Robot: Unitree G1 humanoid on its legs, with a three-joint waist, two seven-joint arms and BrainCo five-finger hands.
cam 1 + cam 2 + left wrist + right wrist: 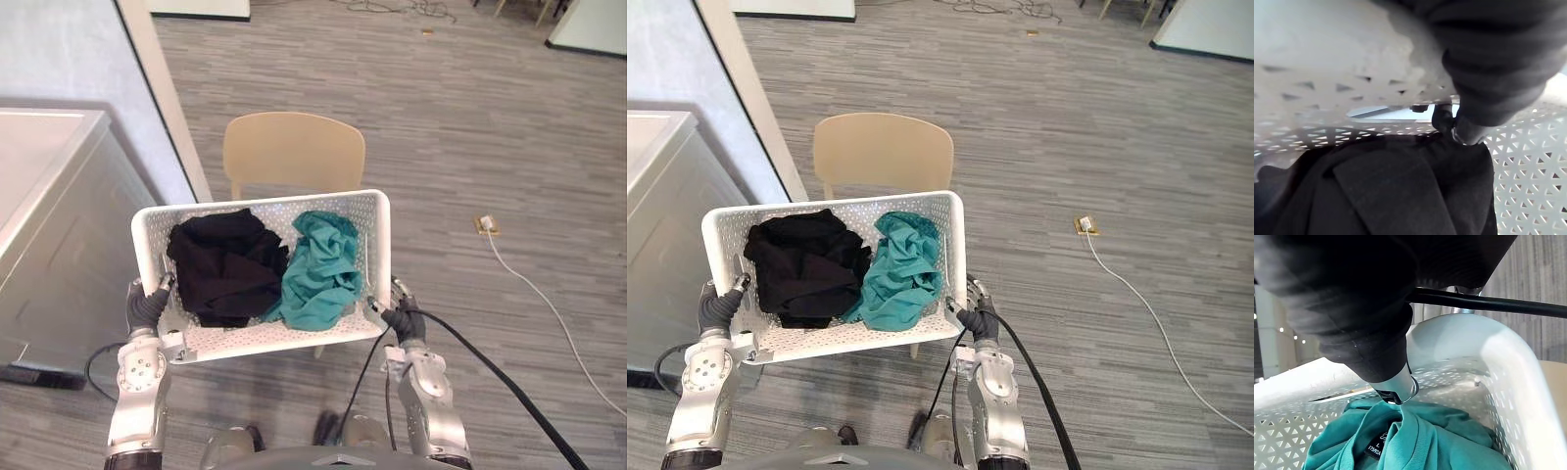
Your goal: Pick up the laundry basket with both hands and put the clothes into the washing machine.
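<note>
At left edge, one grey washing machine (pixel 49 225); at upper centre, one beige chair (pixel 294 152). At centre, one white laundry basket (pixel 382 245), gripped at both side rims, probably for a level carry, holding two items: black garment (pixel 225 264) and teal garment (pixel 318 269). At lower corners of the basket, left hand (pixel 147 308) and right hand (pixel 404 318), fingers (pixel 1400 384) curled over the rims.

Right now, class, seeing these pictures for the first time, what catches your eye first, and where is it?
The white basket in the middle stands out first, gripped at its ends by the left hand and the right hand. Inside it a black garment lies on the robot's left, touching a teal garment on the right. A beige chair stands just behind, and a washing machine at the far left.
</note>
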